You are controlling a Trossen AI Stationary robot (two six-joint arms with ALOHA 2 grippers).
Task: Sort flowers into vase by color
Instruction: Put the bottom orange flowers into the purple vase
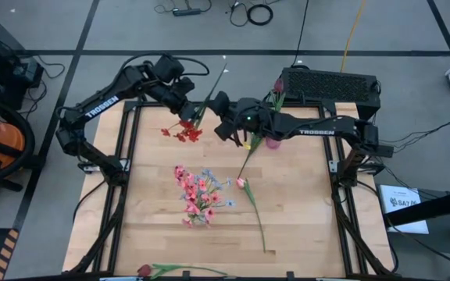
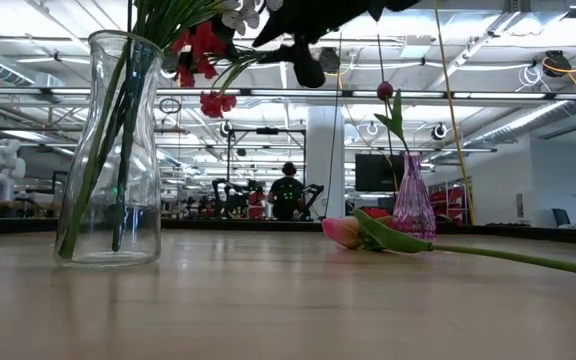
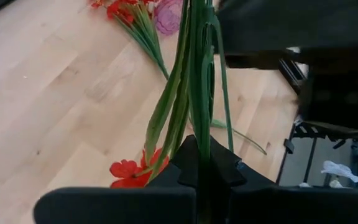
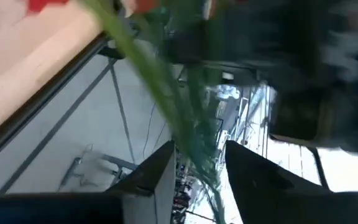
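Left wrist view: left tool pinches thin green red-spray stems; right tool straddles them, parted.

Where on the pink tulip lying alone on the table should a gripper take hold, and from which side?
Mid-stem, from straight above, jaws across it. The pink tulip lies flat, its thin stem bare there with open table on both sides; the bud is soft. The left gripper and right gripper are up at the red flowers.
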